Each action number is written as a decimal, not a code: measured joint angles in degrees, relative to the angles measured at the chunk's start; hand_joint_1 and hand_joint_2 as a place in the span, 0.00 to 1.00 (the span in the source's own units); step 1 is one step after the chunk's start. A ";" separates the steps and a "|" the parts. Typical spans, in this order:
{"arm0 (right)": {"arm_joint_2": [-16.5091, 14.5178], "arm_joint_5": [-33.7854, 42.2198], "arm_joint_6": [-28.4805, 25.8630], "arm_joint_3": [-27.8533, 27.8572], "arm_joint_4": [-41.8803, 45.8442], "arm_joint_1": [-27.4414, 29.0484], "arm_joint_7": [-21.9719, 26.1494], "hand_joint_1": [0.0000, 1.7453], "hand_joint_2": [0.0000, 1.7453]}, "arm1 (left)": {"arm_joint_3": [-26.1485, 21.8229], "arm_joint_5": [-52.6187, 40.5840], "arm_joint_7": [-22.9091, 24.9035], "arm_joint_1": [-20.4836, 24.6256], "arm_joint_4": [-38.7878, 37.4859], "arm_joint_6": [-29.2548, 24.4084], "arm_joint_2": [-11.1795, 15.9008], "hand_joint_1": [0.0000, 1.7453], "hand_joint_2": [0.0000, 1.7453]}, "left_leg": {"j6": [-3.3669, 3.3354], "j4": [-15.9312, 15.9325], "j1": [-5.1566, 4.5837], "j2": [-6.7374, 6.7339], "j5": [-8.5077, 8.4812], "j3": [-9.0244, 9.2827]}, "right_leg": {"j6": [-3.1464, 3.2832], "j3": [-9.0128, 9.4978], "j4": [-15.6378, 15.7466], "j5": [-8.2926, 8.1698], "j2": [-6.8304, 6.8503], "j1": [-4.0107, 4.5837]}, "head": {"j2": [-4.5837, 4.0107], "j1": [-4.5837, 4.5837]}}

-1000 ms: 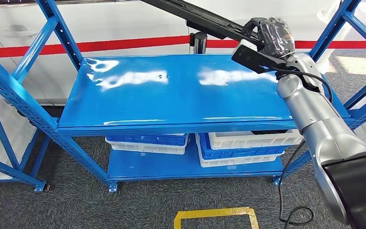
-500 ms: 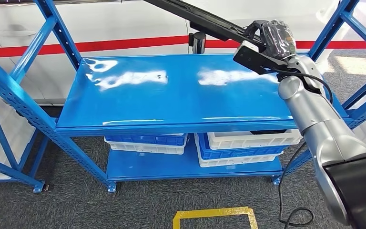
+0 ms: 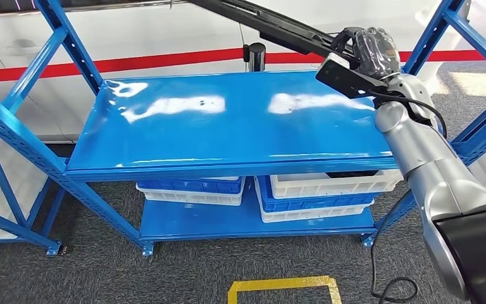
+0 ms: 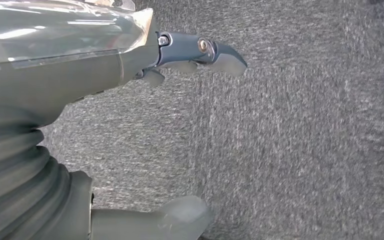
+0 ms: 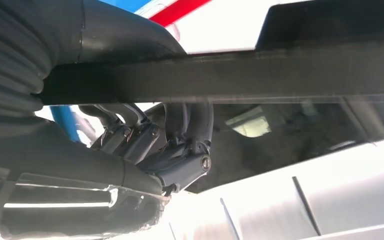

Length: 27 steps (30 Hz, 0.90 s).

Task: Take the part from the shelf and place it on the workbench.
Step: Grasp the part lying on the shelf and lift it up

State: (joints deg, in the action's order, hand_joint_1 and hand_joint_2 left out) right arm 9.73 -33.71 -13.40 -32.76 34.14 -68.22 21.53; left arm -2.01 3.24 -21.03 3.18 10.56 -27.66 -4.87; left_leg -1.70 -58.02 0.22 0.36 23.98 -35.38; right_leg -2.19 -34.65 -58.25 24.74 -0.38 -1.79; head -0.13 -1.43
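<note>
Head view: the right hand (image 3: 368, 49) grips the part (image 3: 272, 25), a long black strip running up and away from its fingers, lifted above the blue shelf (image 3: 228, 126). The left hand (image 4: 130, 75) hangs open over carpet. The carrying step looks under way; next calls for turning toward the workbench without clipping the uprights.

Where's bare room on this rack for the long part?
The glossy blue top shelf is bare between its blue uprights; the right hand holds the long black part over its far right corner. The lower shelf is crowded with blue and white bins.
</note>
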 joint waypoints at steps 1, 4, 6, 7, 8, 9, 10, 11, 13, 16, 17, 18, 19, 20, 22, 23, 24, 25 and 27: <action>-0.04 -0.03 -0.08 -0.01 -0.10 0.00 0.04 1.00 1.00 | 0.09 -0.01 0.03 -0.01 0.00 0.01 0.02 0.00 1.00 | 0.29 -0.85 0.11 -0.06 0.69 -0.39 | 0.29 -0.06 -0.02 -0.12 -0.04 -0.08 | 0.00 -0.03; -0.17 0.06 -0.33 0.02 -0.29 0.08 0.13 1.00 1.00 | 0.20 0.00 0.05 0.08 0.00 0.02 0.11 0.00 1.00 | 1.25 -9.82 0.35 -0.20 5.88 -4.27 | 0.70 -0.17 0.01 -0.27 -0.10 -0.04 | 0.00 -0.16; -0.17 0.09 -0.45 0.01 -0.46 0.37 0.15 1.00 1.00 | 0.21 0.04 0.04 0.04 0.00 -0.01 0.15 0.00 1.00 | 1.30 -15.58 0.39 -0.22 7.93 -6.90 | 0.72 -0.21 0.01 -0.26 -0.10 0.25 | 0.00 -0.15; -0.19 0.04 -0.50 0.01 -0.51 0.55 0.15 1.00 1.00 | 0.22 0.10 0.04 0.00 0.00 -0.01 0.16 0.00 1.00 | 1.04 -15.66 0.34 -0.21 7.42 -6.91 | 0.73 -0.22 0.01 -0.27 -0.10 0.43 | 0.00 -0.14; -0.22 -0.02 -0.58 0.00 -0.54 0.68 0.15 1.00 1.00 | 0.23 0.17 0.01 -0.03 0.00 -0.01 0.19 0.00 1.00 | 0.56 -13.59 0.22 -0.19 6.00 -5.84 | 0.75 -0.21 0.01 -0.29 -0.12 0.64 | 0.00 -0.14; -0.28 -0.09 -0.73 0.01 -0.55 0.75 0.15 1.00 1.00 | 0.23 0.23 -0.03 -0.03 0.00 -0.01 0.23 0.00 1.00 | -0.14 -9.79 0.01 -0.16 4.05 -3.84 | 0.80 -0.19 0.03 -0.32 -0.16 0.83 | 0.00 -0.14; -0.35 -0.14 -0.95 0.01 -0.55 0.77 0.18 1.00 1.00 | 0.23 0.27 -0.08 0.01 0.00 0.01 0.39 0.00 1.00 | -0.90 -5.78 -0.26 -0.20 2.59 -1.71 | 0.84 -0.17 0.07 -0.35 -0.19 0.91 | 0.00 -0.08; -0.40 -0.16 -1.17 0.02 -0.55 0.74 0.20 1.00 1.00 | 0.25 0.28 -0.15 0.05 0.00 0.02 0.51 0.00 1.00 | -1.53 -2.67 -0.58 -0.31 1.59 -0.07 | 0.85 -0.18 0.12 -0.41 -0.19 1.00 | 0.00 -0.05; -0.49 -0.17 -1.55 0.02 -0.57 0.86 0.26 1.00 1.00 | 0.27 0.29 -0.25 0.13 0.01 0.05 0.80 0.00 1.00 | -2.20 -0.23 -1.15 -0.51 1.25 1.17 | 0.72 -0.23 0.25 -0.52 -0.09 0.86 | 0.00 -0.14; -0.75 -0.27 -1.75 0.03 -0.59 1.23 0.31 1.00 1.00 | 0.28 0.42 -0.30 0.11 0.00 -0.01 0.98 0.00 1.00 | -2.57 1.71 -1.22 -0.65 0.02 1.90 | 0.16 -0.50 0.38 -0.57 0.13 1.14 | 0.00 -0.21; -0.80 -0.29 -1.78 0.03 -0.59 1.21 0.32 1.00 1.00 | 0.28 0.55 -0.30 0.12 0.00 -0.05 1.00 0.00 1.00 | -2.66 2.68 -1.08 -0.76 -0.59 2.23 | 0.12 -1.08 -0.61 0.10 0.18 1.29 | 0.00 -0.11; -0.87 -0.27 -1.80 0.03 -0.60 1.16 0.30 1.00 1.00 | 0.28 0.70 -0.30 0.14 0.00 -0.09 0.95 0.00 1.00 | -2.67 3.42 -0.94 -0.85 -1.10 2.44 | 0.28 -2.20 -2.81 1.34 0.24 1.37 | 0.00 -0.01; -0.97 -0.28 -1.79 0.02 -0.62 1.12 0.23 1.00 1.00 | 0.28 0.85 -0.30 0.17 0.00 -0.14 0.89 0.00 1.00 | -2.67 3.60 -1.02 -0.89 -1.32 2.36 | 0.47 -3.64 -6.05 2.93 0.30 1.18 | 0.00 0.07; -1.11 -0.31 -1.67 0.00 -0.69 1.10 0.12 1.00 1.00 | 0.27 0.98 -0.32 0.18 0.00 -0.16 0.82 0.00 1.00 | -2.77 3.55 -1.03 -0.90 -1.40 2.15 | 0.59 -5.18 -9.68 4.48 0.29 1.13 | 0.00 0.12; -1.34 -0.53 -1.15 -0.03 -0.96 1.18 -0.21 1.00 1.00 | 0.26 1.06 -0.54 0.10 0.00 -0.26 0.61 0.00 1.00 | -2.76 3.12 -1.04 -0.85 -1.40 1.72 | 0.11 -6.54 -13.46 5.56 0.31 0.88 | 0.00 0.13; -1.40 -0.62 -0.89 -0.04 -1.11 1.14 -0.33 1.00 1.00 | 0.26 1.07 -0.69 0.07 0.00 -0.31 0.53 0.00 1.00 | -2.68 2.73 -0.98 -0.79 -1.34 1.44 | -0.49 -5.65 -12.17 4.82 0.33 0.71 | 0.00 0.13; -1.43 -0.70 -0.72 -0.02 -1.22 1.00 -0.44 1.00 1.00 | 0.26 1.05 -0.84 0.04 0.00 -0.34 0.44 0.00 1.00 | -2.49 2.16 -0.91 -0.72 -1.21 1.10 | -1.16 -3.89 -9.05 3.54 0.36 0.48 | 0.00 0.14; -1.42 -0.70 -0.68 0.02 -1.30 0.76 -0.49 1.00 1.00 | 0.26 1.00 -0.95 0.04 0.00 -0.34 0.42 0.00 1.00 | -2.19 1.47 -0.83 -0.64 -0.99 0.63 | -1.57 -2.05 -5.56 2.61 0.36 0.32 | 0.00 0.14; -1.23 -0.59 -0.71 0.11 -1.38 0.25 -0.51 1.00 1.00 | 0.27 0.71 -1.07 0.11 0.00 -0.21 0.43 0.00 1.00 | -1.54 -0.02 -0.96 -0.47 -0.61 -0.50 | -1.38 0.20 -1.14 1.53 0.19 0.34 | 0.00 0.08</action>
State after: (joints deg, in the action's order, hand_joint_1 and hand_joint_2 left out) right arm 8.49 -34.30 -14.11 -32.65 32.76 -67.97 21.03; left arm -1.74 3.95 -22.10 3.29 10.56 -27.87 -4.44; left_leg -3.24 -58.04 -0.75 -0.11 23.37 -35.88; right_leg -3.57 -34.45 -59.39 26.27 -0.19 -1.45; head -0.13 -1.36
